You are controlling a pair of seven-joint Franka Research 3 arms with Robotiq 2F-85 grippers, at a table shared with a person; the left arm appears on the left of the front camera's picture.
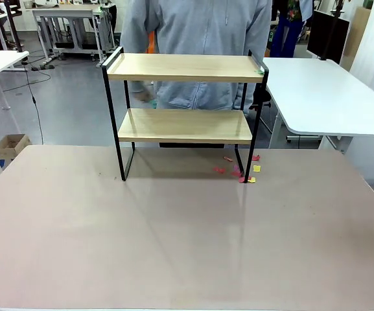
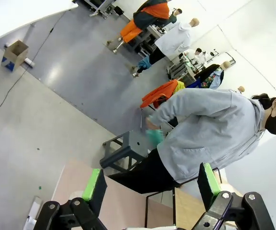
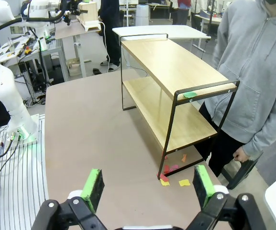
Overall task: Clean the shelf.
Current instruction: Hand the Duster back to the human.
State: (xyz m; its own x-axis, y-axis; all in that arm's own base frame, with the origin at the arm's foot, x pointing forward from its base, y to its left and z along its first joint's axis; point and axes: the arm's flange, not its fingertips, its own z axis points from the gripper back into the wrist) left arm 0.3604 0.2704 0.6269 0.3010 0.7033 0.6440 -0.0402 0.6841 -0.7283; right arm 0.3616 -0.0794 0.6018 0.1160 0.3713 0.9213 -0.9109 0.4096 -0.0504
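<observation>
The shelf (image 1: 184, 67) stands at the far side of the tan table, two light wood boards in a black frame. A small green scrap (image 1: 261, 70) lies at the right end of its top board. Red and yellow paper scraps (image 1: 238, 172) litter the table by its right front leg. In the right wrist view the shelf (image 3: 176, 67) is ahead and the scraps (image 3: 172, 175) lie just beyond my right gripper (image 3: 147, 187), which is open and holds nothing. My left gripper (image 2: 151, 187) is open too, high up and aimed past a corner of the shelf (image 2: 188, 211).
A person in a grey hoodie (image 1: 199, 39) stands right behind the shelf, with a teal cloth (image 2: 154, 137) in one hand. A black stool (image 2: 123, 151) is beside them. A white table (image 1: 323, 91) stands at the right and a cardboard box (image 1: 10, 146) sits on the floor at the left.
</observation>
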